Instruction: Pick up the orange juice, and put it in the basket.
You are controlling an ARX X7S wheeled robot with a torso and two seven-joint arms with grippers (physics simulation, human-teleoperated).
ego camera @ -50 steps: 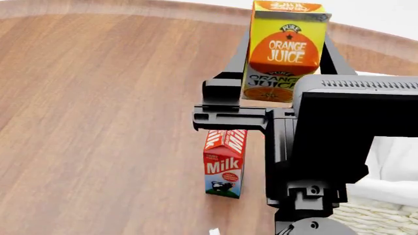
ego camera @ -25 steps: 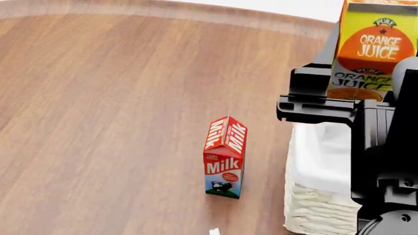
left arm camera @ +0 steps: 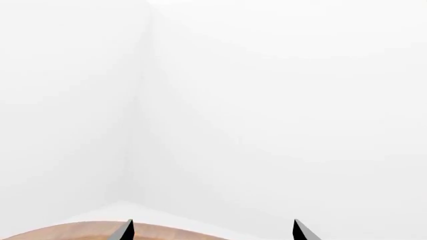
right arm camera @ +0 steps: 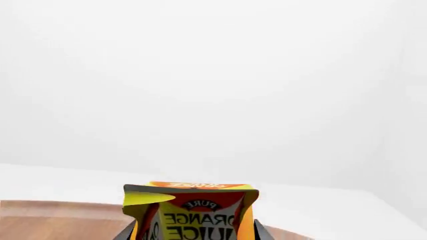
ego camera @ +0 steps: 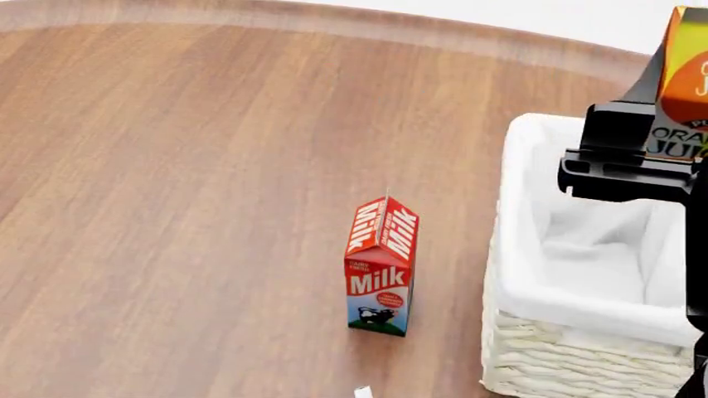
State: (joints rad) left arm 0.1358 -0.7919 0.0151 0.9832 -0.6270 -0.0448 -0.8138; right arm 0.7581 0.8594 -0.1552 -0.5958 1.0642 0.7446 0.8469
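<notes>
My right gripper (ego camera: 672, 124) is shut on the orange juice (ego camera: 684, 91), a yellow carton with an orange label, cut off by the head view's right edge. It holds the carton upright in the air above the basket (ego camera: 526, 323), a cream wicker basket with a white cloth lining at the lower right. In the right wrist view the orange juice (right arm camera: 193, 215) sits between the two fingers of the right gripper (right arm camera: 192, 232). My left gripper (left arm camera: 212, 231) shows only two dark fingertips set apart, with nothing between them, facing a white wall.
A red and white Milk carton (ego camera: 380, 267) stands upright on the round wooden table (ego camera: 166, 166), just left of the basket. A small white thing (ego camera: 362, 392) peeks in at the head view's bottom edge.
My right arm has carried the orange juice to the right, from over the milk carton to above the basket. The basket has come further into view.
</notes>
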